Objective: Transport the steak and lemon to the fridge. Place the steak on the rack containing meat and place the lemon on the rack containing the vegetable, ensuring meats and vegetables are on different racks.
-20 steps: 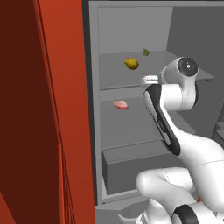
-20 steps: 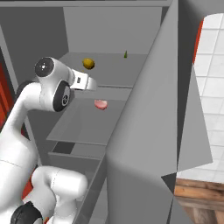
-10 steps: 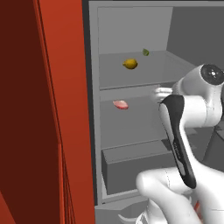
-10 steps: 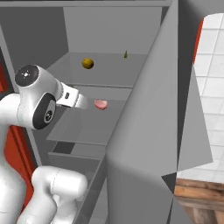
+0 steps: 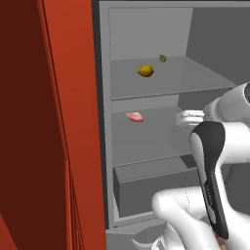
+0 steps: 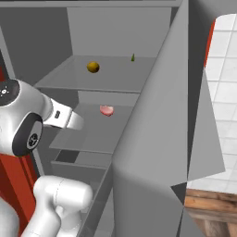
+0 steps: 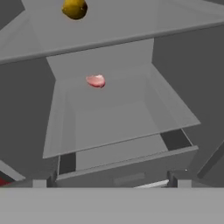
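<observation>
The fridge [image 5: 103, 122] stands open. On its top shelf [image 5: 195, 78] rest the yellow lemon [image 5: 145, 71] [image 6: 93, 67] [image 7: 74, 8] and, further back, a tiny green vegetable [image 5: 162, 58] [image 6: 133, 57]. The pink steak [image 5: 135, 116] [image 6: 106, 110] [image 7: 96, 81] lies on the middle shelf [image 5: 156, 139]. My gripper [image 5: 179, 118] [image 6: 81, 123] [image 7: 109, 181] hangs in front of the middle shelf, well back from the steak. It is open, with nothing between its fingers.
A red cabinet wall [image 5: 49, 122] borders the fridge on the left. The grey fridge door [image 6: 157, 139] stands open on the right. Below the middle shelf a grey drawer [image 5: 146, 185] [image 7: 127, 162] juts out toward me.
My hand has dropped from the top shelf's front edge to the middle shelf's level and drawn back. The lemon and steak have stayed put. The gripper stays open.
</observation>
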